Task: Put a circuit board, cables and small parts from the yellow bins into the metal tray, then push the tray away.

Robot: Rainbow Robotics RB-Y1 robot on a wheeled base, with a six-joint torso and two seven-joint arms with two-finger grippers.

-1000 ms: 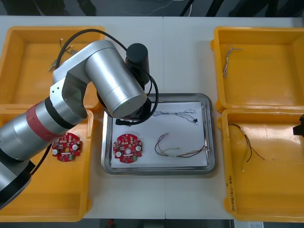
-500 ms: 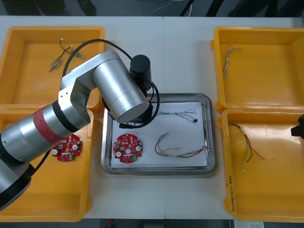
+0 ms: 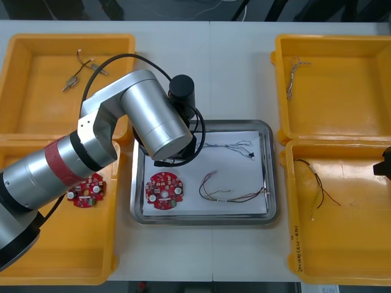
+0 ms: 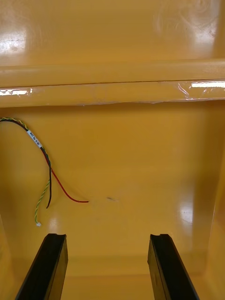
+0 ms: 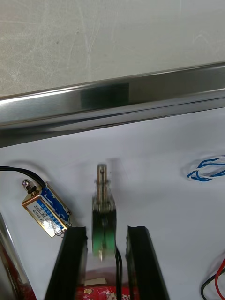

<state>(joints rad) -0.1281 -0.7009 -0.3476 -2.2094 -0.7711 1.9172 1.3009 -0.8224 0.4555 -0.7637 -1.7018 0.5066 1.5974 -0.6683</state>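
Note:
My left gripper (image 5: 107,229) hangs over the metal tray (image 3: 201,220), near its far left corner, opening around a small metal part (image 5: 103,220) with a black lead. Another small metal part (image 5: 44,213), blue-labelled, lies on the tray's white inside beside the fingers. The tray also holds a red circuit board (image 3: 164,190), a twisted blue and white cable (image 3: 229,146) and a red and yellow cable (image 3: 229,192). In the front view the left arm (image 3: 156,122) covers its own gripper. My right gripper (image 4: 107,236) is open over the near right bin (image 3: 342,256).
A second circuit board (image 3: 85,189) lies in the near left bin. Small metal parts (image 3: 79,67) sit in the far left bin (image 3: 36,43). A twisted cable (image 3: 294,73) lies in the far right bin, and a red, yellow and black cable (image 4: 44,164) in the near right one.
The left arm has swung from the far left bin over to the tray's far left corner, uncovering the parts in that bin. The right arm has stayed put.

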